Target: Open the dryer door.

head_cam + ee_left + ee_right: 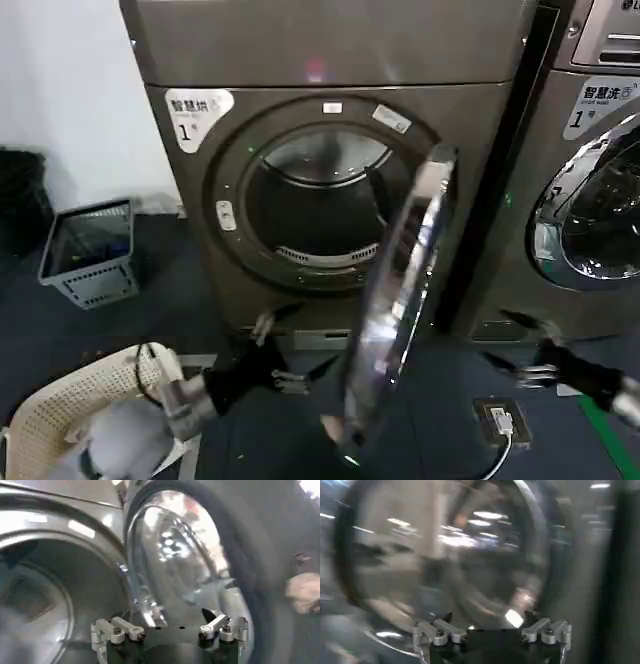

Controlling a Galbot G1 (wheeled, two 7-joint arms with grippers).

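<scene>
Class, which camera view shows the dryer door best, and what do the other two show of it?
The head view: the dryer door stands swung out, seen nearly edge-on, clear of the drum opening. The left wrist view shows its inner face close up; the right wrist view shows its blurred chrome ring and glass.

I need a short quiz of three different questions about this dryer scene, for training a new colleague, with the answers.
1. True or false: the dryer door is shut against the drum opening.
2. Which gripper is nearer the basket: left gripper or right gripper?
3. Fill in: the sticker on the dryer shows the number ___.

Key: 1 false, it stands swung out, edge-on to the head camera. 2 left gripper. 3 one.
</scene>
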